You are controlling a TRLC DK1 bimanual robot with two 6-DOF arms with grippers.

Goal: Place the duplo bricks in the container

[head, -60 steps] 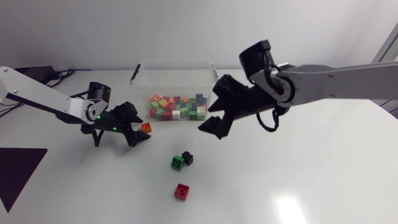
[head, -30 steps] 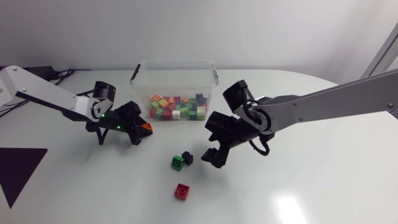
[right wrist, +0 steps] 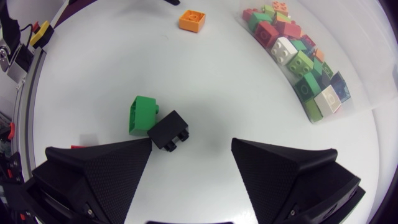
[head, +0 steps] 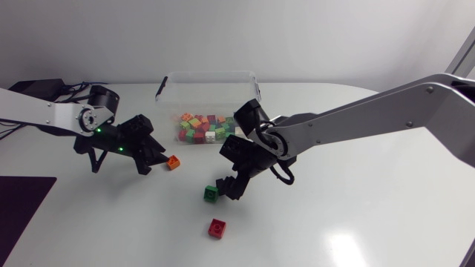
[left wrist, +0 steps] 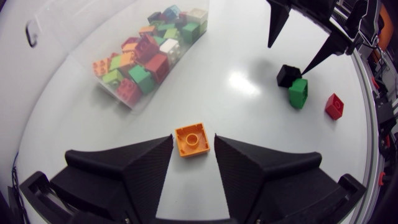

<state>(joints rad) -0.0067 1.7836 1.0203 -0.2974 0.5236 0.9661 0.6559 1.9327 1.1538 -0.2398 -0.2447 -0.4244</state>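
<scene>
Four duplo bricks lie loose on the white table point(head: 371, 208), outside the container point(head: 209, 73), a clear tub at the far side already holding a heap of mixed-colour bricks. The orange brick point(left wrist: 191, 139) sits upside down, right at the mouth of the left gripper point(left wrist: 194, 145). The jaws stand open with the brick between their tips; whether either finger touches it cannot be told. The brick is square, so it has no long axis to line up with, and the container lies ahead of this gripper, off to one side. The black brick point(right wrist: 168, 131) lies tipped on its side, touching the green brick point(right wrist: 142, 114), which is also on its side. Both are just ahead of the right gripper point(right wrist: 191, 142), whose jaws are spread wide and hold nothing. The black brick lies off centre, close to the tip of one finger, with the green one beyond it. The red brick point(head: 217, 228) sits alone near the table's front, nearer the right gripper. Judging by position, the left arm is better placed for the orange brick and the right for the black.
</scene>
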